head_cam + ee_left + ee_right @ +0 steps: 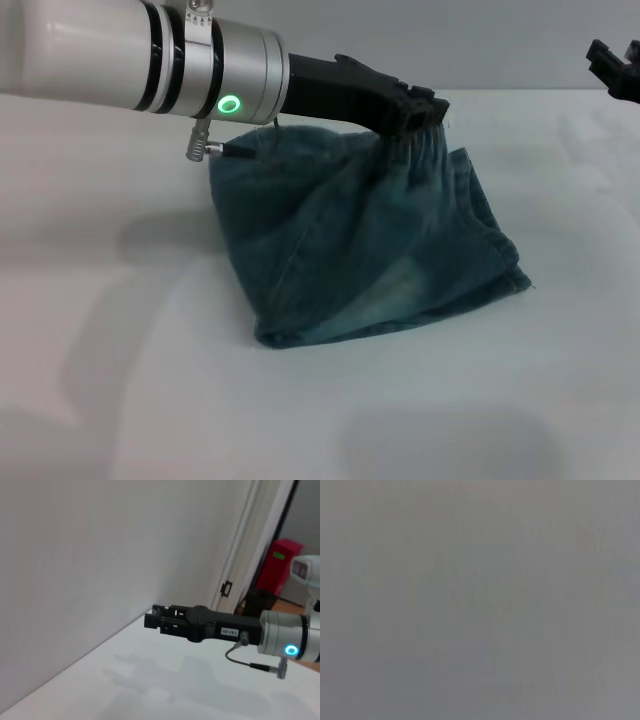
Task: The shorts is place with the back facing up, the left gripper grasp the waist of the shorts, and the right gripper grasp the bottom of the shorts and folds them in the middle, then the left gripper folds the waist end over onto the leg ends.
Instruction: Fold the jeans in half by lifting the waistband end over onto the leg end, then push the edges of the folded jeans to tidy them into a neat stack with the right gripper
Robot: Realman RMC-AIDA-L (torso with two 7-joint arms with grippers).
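Note:
In the head view the faded blue denim shorts (pixel 370 250) are folded and partly lifted off the white table (pixel 120 400). My left gripper (pixel 424 114) reaches in from the left on its white arm with a green light and is shut on the ruffled waist (pixel 440 150), holding it up. The cloth slopes down from there to a folded edge (pixel 340 330) lying on the table. The leg ends cannot be made out. My right gripper (pixel 612 62) hovers at the far right, away from the shorts; the left wrist view shows it (pixel 150 620) over bare table. The right wrist view is plain grey.
A pale wall (pixel 100 555) rises behind the table. Beyond the table's far end stand a door frame (pixel 250 545) and a red object (pixel 280 565). The table surface extends on all sides of the shorts.

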